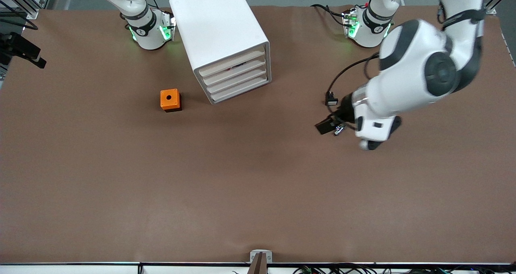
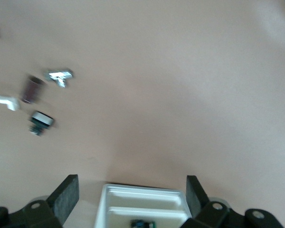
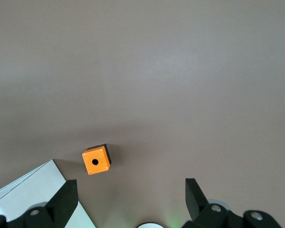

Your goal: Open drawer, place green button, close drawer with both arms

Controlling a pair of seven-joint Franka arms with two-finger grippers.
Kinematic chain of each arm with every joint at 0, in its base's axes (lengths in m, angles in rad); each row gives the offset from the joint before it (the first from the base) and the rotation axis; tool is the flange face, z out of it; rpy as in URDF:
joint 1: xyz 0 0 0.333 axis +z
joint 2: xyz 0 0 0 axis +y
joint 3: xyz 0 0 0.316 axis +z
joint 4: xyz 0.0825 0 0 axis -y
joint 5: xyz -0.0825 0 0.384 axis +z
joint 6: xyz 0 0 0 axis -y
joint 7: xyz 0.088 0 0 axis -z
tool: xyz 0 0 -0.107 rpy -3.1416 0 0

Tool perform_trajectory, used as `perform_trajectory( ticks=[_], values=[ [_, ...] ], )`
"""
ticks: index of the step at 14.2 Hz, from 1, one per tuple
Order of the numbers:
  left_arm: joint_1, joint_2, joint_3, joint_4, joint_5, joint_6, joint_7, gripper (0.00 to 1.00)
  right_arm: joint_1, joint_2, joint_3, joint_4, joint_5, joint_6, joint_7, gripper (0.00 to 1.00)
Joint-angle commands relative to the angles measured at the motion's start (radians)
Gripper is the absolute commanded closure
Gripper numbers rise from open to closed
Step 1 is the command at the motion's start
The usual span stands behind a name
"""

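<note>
I have the left gripper (image 2: 130,189) wide beside the cabinet (image 1: 225,44) and the right gripper (image 3: 129,190) wide, waiting high above the table. The button (image 2: 142,223), seemingly in a drawer (image 2: 145,197), looks light and slick; I'd pinch its body.

White drawer cabinet (image 1: 219,36), orange cube (image 1: 169,99) with black base, brown table (image 1: 161,177).
</note>
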Motion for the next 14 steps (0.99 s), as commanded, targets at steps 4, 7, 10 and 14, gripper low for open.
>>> perform_trajectory(
  ticks=[4,7,10,14],
  values=[
    [0.208,-0.127,-0.009,-0.038,0.013,-0.142,0.361,0.01,-0.029,-0.025,0.015,-0.024,0.016,0.027,-0.046,0.00],
    [0.291,-0.178,-0.028,-0.048,0.192,-0.216,0.592,0.01,-0.029,-0.025,0.015,-0.026,0.021,0.030,-0.046,0.00],
    [0.281,-0.184,0.003,-0.069,0.246,-0.227,0.699,0.01,-0.027,-0.025,0.015,-0.026,0.021,0.030,-0.046,0.00],
    [0.183,-0.283,0.152,-0.214,0.248,-0.145,0.806,0.01,-0.027,-0.025,0.015,-0.026,0.021,0.030,-0.046,0.00]
  ],
)
